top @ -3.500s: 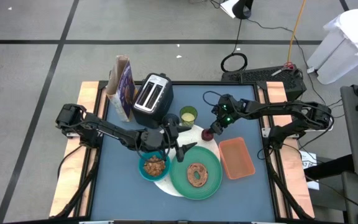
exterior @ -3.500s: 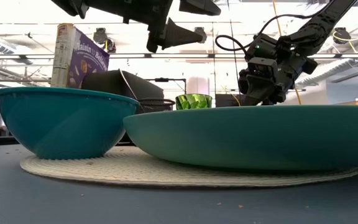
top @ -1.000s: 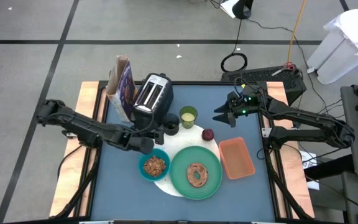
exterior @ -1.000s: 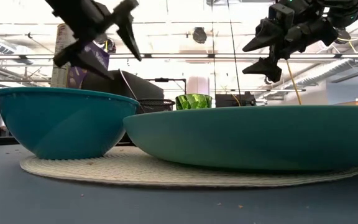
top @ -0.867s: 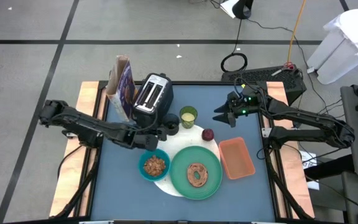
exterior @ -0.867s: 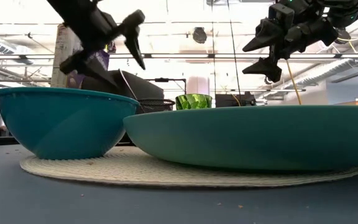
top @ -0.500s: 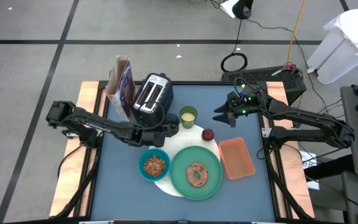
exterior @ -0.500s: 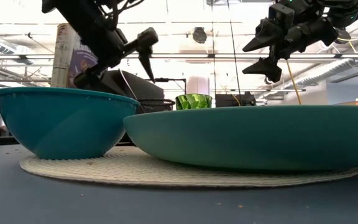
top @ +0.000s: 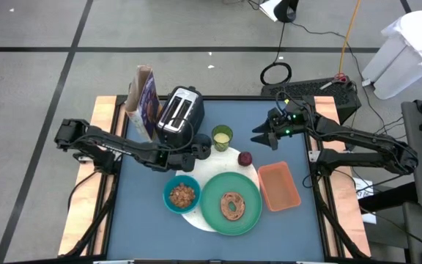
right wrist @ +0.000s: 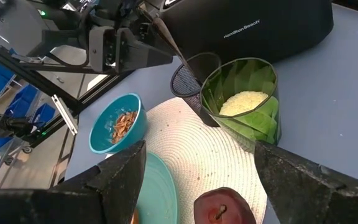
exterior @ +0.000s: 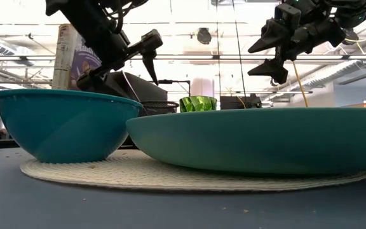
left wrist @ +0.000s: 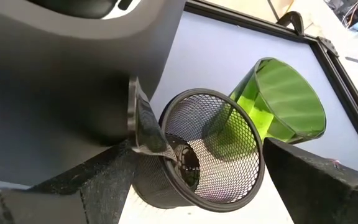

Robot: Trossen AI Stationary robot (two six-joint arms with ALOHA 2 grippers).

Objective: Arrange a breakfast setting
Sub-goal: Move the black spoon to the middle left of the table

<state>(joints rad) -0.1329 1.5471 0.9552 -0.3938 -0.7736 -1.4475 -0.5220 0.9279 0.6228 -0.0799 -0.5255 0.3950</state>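
the left pincer (top: 190, 150) is hovering spread around the black mesh cup (left wrist: 207, 149) beside the toaster (top: 179, 114), likely lining up to grip it; the right pincer (top: 258, 136) is waiting spread above the bench (top: 299, 227).

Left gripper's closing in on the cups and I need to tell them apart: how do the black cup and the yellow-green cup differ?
The black cup is open wire mesh; the yellow-green cup is solid, see-through and glassy. A metal spoon stands in the black one; the green one holds something pale. Both stand upright, side by side, in front of the toaster.
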